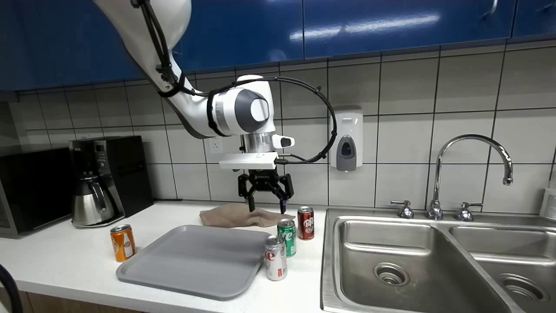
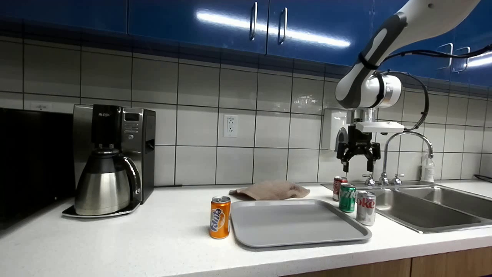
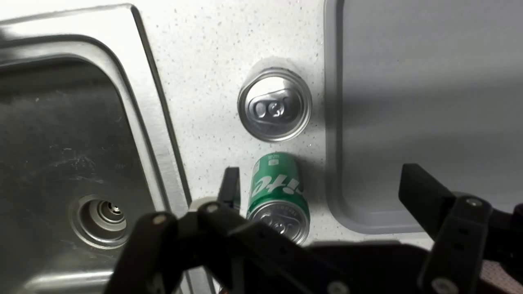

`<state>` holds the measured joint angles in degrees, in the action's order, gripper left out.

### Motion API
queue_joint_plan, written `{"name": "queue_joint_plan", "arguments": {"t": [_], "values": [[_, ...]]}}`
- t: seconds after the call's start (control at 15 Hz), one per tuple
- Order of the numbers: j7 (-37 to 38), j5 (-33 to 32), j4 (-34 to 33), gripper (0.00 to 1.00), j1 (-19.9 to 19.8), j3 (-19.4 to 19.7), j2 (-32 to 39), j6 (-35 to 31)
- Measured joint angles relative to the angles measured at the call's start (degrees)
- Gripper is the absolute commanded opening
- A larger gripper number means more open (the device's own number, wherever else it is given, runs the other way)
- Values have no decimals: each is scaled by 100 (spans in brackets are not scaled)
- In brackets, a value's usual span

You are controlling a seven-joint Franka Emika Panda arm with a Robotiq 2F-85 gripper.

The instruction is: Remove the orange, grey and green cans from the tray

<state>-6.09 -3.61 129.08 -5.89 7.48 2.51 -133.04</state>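
Note:
The grey tray (image 1: 195, 256) lies flat on the counter; its edge also shows in the wrist view (image 3: 408, 102). The orange can (image 2: 220, 219) stands upright on the counter beside one short side of the tray. The grey can (image 1: 276, 258) and green can (image 1: 287, 237) stand upright beside the opposite side, close together. In the wrist view the grey can (image 3: 274, 104) shows from above and the green can (image 3: 278, 179) is partly covered by a finger linkage. My gripper (image 1: 267, 208) is open and empty, fingers pointing down, above the level of the cans, near the green can.
A dark red can (image 1: 306, 223) stands behind the green can, near the sink (image 1: 391, 261). A brown cloth (image 2: 271, 190) lies behind the tray. A coffee maker (image 2: 111, 161) stands at the far left. A faucet (image 1: 438, 174) rises behind the sink. Blue cabinets (image 1: 391, 26) hang above.

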Motion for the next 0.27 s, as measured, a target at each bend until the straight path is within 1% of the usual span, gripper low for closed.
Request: {"name": "queue_joint_plan", "arguments": {"t": [0.27], "values": [[0,0,40,100,0,-5,5,-9]]}}
